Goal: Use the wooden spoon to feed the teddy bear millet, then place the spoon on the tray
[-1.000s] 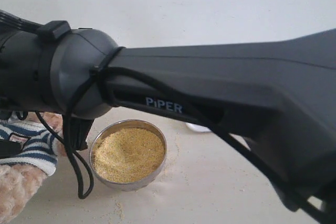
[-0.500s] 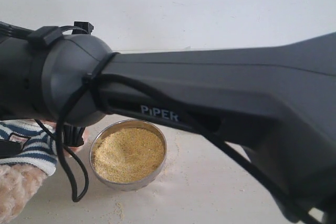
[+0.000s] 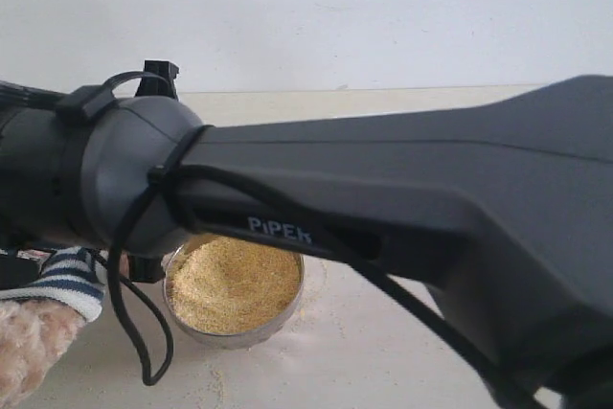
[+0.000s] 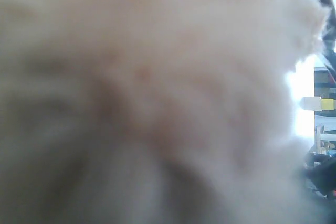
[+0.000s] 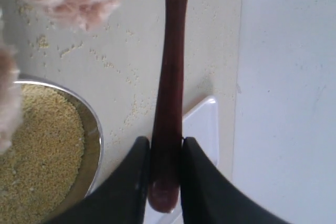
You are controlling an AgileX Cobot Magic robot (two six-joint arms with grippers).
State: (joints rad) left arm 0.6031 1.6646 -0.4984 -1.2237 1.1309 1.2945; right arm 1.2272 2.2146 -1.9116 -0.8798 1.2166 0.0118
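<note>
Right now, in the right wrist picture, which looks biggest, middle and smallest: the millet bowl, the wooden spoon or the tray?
1. millet bowl, cut off by the edge
2. wooden spoon
3. tray: only a corner shows, so its rank is unsure

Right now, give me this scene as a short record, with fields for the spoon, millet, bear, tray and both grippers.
tool: wooden spoon, handle end clamped between the right gripper fingers; bowl end out of frame
grain: millet fills the metal bowl; loose grains on the table
toy: teddy bear beside the bowl; its fur fills the left wrist view
drop spot: tray, only a white corner shows
left gripper: partly in view at the far left edge, by the bear
</note>
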